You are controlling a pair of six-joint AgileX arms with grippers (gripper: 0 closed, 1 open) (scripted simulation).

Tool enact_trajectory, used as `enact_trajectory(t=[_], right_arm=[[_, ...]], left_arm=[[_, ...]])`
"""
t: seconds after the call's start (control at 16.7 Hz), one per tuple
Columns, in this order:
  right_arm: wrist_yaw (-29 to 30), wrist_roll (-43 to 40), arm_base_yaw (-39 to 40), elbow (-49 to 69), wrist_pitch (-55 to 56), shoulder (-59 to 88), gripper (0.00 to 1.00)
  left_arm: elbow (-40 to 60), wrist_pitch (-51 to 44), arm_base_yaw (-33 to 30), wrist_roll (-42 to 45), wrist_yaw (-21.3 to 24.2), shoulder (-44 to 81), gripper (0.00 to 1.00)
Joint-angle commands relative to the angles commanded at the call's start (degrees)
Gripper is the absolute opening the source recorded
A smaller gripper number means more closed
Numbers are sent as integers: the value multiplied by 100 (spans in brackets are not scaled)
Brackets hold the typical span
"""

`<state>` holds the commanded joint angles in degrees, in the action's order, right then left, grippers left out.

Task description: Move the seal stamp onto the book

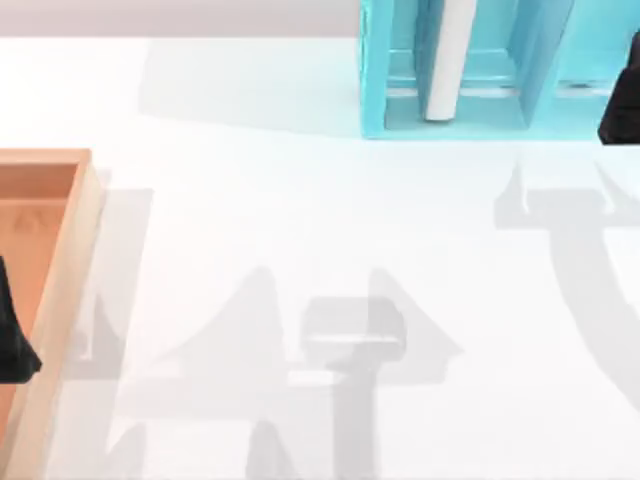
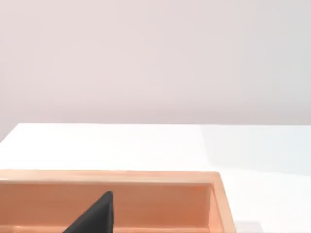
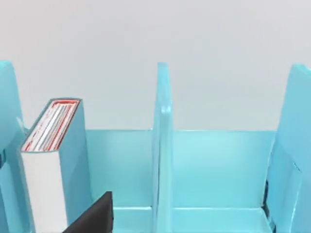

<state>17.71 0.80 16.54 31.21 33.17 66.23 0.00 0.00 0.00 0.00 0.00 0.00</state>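
The book [image 3: 48, 160] stands upright in a compartment of a cyan shelf unit [image 3: 163, 145], white page edges facing my right wrist camera and a red mark at its upper end. From above, the book [image 1: 450, 60] is a white strip inside the shelf unit [image 1: 390, 90] at the table's back right. My right gripper [image 1: 622, 100] hangs at the right edge, beside the shelf. My left gripper [image 1: 15, 330] hovers over a wooden tray at the left edge. The seal stamp is out of view.
A shallow wooden tray [image 1: 70, 260] lies along the table's left side; its rim [image 2: 146, 175] fills the lower left wrist view. The white table [image 1: 330, 250] stretches between tray and shelf, crossed by the arms' grey shadows.
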Motion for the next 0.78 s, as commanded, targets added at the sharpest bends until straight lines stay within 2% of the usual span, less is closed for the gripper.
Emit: enact_trajectory(t=[0.42,0.78], right_arm=[[1053,219,911,1869,1982,4370,100],[1526,375,1317,2706,2869,6091,100]], left_arm=[[0,0,0,0,0,0,100],[0,0,0,0,0,0,100]])
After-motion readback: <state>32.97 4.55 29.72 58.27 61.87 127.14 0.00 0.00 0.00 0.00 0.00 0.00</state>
